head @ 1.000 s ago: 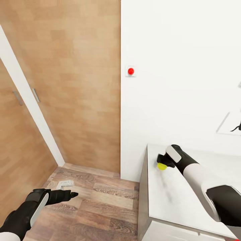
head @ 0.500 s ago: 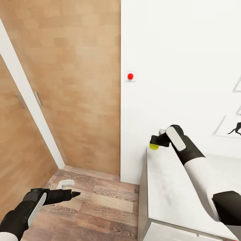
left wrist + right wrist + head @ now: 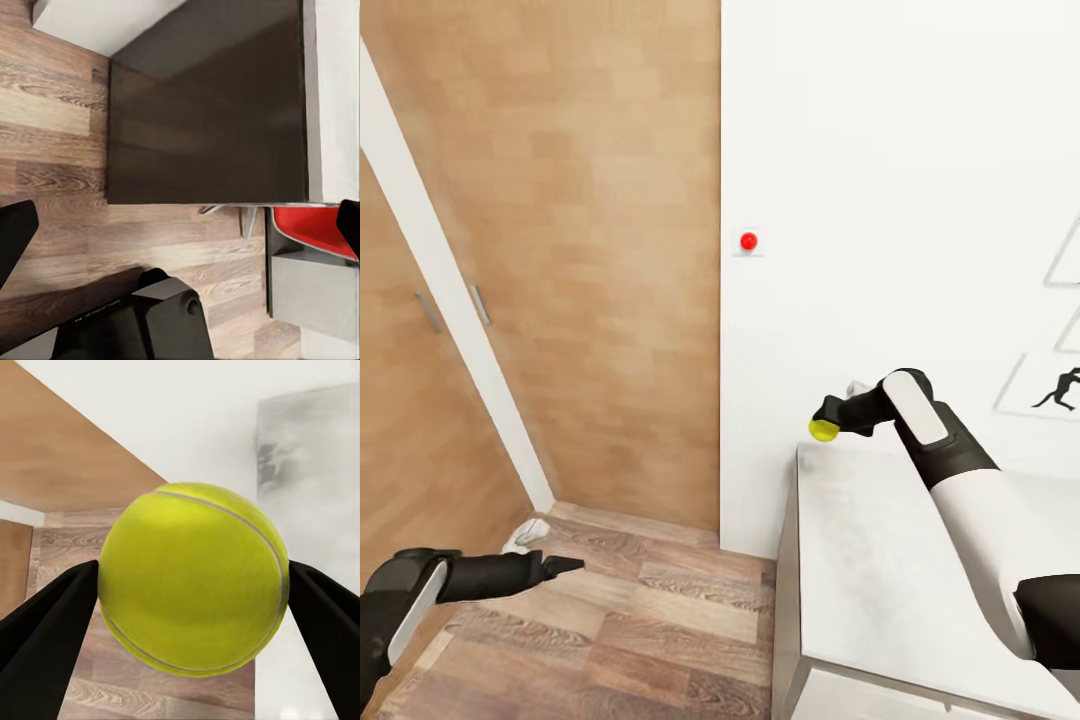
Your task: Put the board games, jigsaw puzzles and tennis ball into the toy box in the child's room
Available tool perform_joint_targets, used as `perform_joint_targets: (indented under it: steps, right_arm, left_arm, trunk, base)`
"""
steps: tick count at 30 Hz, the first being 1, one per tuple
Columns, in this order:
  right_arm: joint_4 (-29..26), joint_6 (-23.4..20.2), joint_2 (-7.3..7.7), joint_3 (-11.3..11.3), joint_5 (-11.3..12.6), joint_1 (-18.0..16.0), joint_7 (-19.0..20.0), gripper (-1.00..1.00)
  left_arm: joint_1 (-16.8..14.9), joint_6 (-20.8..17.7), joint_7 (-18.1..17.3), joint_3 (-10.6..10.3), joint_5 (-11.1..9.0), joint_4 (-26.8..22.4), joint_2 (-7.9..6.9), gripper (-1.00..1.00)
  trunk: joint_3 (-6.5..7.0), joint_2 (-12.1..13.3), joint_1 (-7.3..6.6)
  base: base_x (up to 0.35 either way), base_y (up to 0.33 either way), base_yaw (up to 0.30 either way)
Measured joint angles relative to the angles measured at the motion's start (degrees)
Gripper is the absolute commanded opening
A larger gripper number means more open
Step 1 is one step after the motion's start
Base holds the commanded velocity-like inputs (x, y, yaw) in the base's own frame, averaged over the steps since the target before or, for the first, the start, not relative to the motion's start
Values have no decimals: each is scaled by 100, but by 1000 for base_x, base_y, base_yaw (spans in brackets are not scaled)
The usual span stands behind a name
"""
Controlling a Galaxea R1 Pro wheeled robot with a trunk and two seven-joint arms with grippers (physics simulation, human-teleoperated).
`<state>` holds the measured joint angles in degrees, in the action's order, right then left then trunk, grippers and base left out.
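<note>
Our right gripper (image 3: 828,421) pinches the fuzzy yellow-green tennis ball (image 3: 823,430) above the far end of the smooth light grey table (image 3: 860,560), white wall behind, wood-plank floor (image 3: 650,620) at seven o'clock, where our left gripper (image 3: 565,566) hangs, its opening indiscernible.

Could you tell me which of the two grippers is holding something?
The right gripper: its fingers clamp the tennis ball above the table end; the left gripper is empty.

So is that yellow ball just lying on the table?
No, the right gripper has the tennis ball pinched between its fingers, lifted above the table.
</note>
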<state>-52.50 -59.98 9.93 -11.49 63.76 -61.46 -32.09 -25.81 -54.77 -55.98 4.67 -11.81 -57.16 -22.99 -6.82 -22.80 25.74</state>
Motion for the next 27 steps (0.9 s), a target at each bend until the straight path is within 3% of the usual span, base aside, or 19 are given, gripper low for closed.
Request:
perform_joint_targets:
  steps: [3, 6, 27]
  right_arm:
    - [1, 0, 15, 2, 18, 0, 0, -100]
    - [6, 0, 21, 1, 21, 0, -1, -100]
    - [50, -1, 27, 15, 24, 1, -1, -100]
  left_arm:
    - [1, -143, -128, 299, 6, -37, -14, 100]
    - [1, -188, -174, 414, -10, -46, -54, 100]
    - [1, -204, -190, 457, -30, -48, -118, 100]
  trunk:
    - [28, 0, 0]
    - [56, 1, 1]
    - [252, 1, 0]
  base:
    - [0, 0, 0]
    - [-92, 0, 0]
    - [-168, 0, -17]
